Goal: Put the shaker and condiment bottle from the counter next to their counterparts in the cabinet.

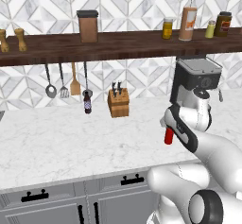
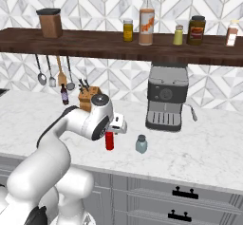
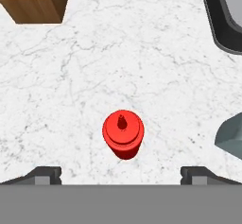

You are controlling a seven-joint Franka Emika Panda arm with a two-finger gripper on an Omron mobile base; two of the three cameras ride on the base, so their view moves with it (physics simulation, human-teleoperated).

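The red condiment bottle (image 3: 123, 133) stands upright on the white marble counter (image 2: 204, 153), seen from straight above in the hand view. My gripper (image 3: 122, 173) hovers over it, open, with nothing between its fingers and the bottle just ahead of the tips. In the right base view the condiment bottle (image 2: 109, 141) sits right under my hand, and the pale blue-grey shaker (image 2: 141, 144) stands a little to its right. The shaker (image 3: 231, 135) also shows at the right edge of the hand view. Above runs the cabinet (image 2: 95, 41), a dark wooden shelf.
On the shelf stand a tall orange-label bottle (image 2: 146, 22), a yellow-green shaker (image 2: 178, 35), jars and a brown canister (image 2: 50, 23). A coffee machine (image 2: 166, 98) stands behind the shaker. A knife block (image 2: 88, 98) and hanging utensils (image 2: 52, 74) lie to the left.
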